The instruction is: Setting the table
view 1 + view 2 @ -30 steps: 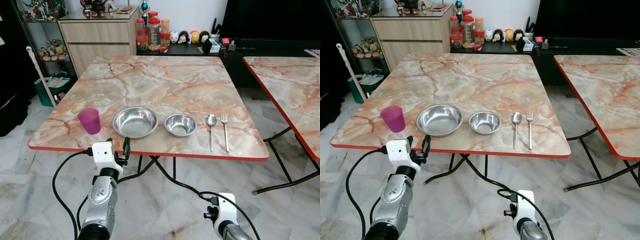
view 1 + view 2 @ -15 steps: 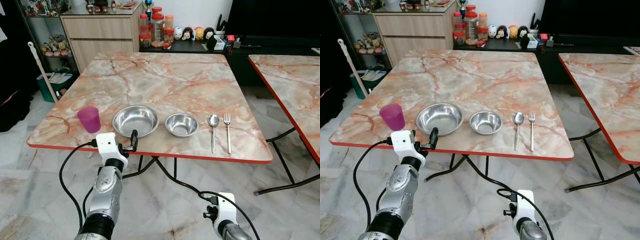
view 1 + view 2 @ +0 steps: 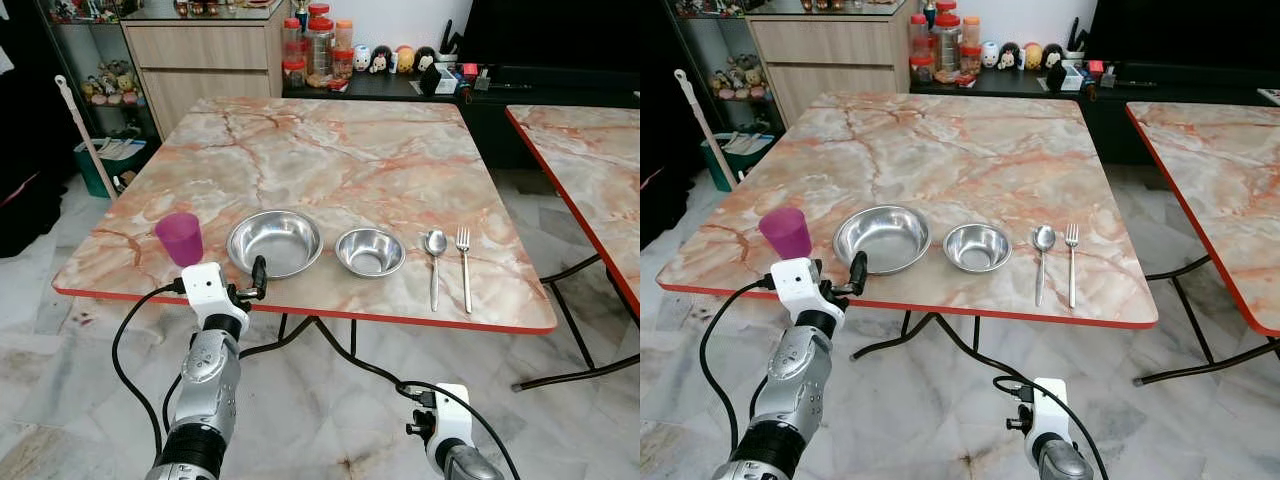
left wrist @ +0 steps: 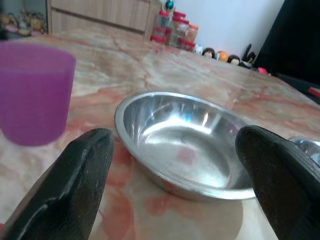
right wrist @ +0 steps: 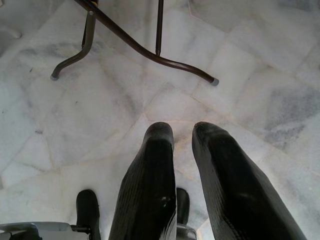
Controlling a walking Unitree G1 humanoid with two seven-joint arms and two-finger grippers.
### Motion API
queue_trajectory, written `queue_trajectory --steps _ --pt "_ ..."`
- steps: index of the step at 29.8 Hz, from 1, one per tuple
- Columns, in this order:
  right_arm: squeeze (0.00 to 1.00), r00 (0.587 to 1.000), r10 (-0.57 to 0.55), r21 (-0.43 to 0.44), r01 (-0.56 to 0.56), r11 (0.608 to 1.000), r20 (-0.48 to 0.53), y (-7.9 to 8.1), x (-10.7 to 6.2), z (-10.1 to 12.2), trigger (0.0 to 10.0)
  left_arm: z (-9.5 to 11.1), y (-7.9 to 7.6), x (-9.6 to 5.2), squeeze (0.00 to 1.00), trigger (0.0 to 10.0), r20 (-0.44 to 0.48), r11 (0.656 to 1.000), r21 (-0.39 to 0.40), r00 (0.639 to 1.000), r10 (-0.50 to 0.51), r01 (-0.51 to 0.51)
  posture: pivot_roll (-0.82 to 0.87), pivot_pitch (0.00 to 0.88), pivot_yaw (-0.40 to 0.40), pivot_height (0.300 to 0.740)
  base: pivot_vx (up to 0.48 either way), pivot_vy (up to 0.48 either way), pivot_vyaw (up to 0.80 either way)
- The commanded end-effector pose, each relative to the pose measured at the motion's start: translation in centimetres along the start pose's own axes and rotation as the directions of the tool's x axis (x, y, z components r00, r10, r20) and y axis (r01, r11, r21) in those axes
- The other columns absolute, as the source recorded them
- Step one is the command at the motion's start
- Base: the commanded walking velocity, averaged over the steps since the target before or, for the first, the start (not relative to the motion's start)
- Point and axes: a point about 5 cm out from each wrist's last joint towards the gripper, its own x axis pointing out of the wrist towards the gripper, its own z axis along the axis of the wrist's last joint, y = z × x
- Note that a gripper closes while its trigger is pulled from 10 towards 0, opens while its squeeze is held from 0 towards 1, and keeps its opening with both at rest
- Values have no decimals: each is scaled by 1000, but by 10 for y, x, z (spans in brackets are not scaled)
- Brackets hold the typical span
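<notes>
Tableware sat in a row along the near edge of the square marble-patterned table (image 3: 330, 150). Furthest left stood the translucent purple plastic cup (image 3: 179, 239), upright. Next came the wide shallow steel bowl (image 3: 274, 243), then the smaller round steel bowl (image 3: 370, 251) just beside it, then the steel spoon (image 3: 434, 262) and steel fork (image 3: 464, 262) lying parallel, close but apart. The left gripper (image 4: 175, 185) hovered at the table's edge before the wide bowl, fingers spread wide, holding nothing. From the wrist view the bowl's near rim lay between the two fingers. The likely move was a grip on that rim, so the fingers would need to come in low and level, one over the lip, clear of the cup. The right gripper (image 5: 182, 150) hung idle over the white marble floor (image 5: 280, 60), fingers nearly closed, empty.
</notes>
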Motion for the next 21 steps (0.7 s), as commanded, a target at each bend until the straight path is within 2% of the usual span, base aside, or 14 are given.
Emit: queue_trajectory --steps 1,10,21 --pt "0 1000 7 -9 -7 1000 2 1 1 2 10000 9 2 1 0 10000 45 1000 1 999 7 -7 77 0 -3 740 345 0 0" --pt "0 1000 7 -9 -7 1000 3 1 1 2 10000 20 -2 5 0 10000 94 1000 13 995 -20 19 80 0 -6 740 351 0 0" --pt "0 1000 5 2 -5 1000 3 2 1 1 10000 28 2 5 0 10000 123 1000 9 992 5 -6 89 0 -10 740 389 0 0"
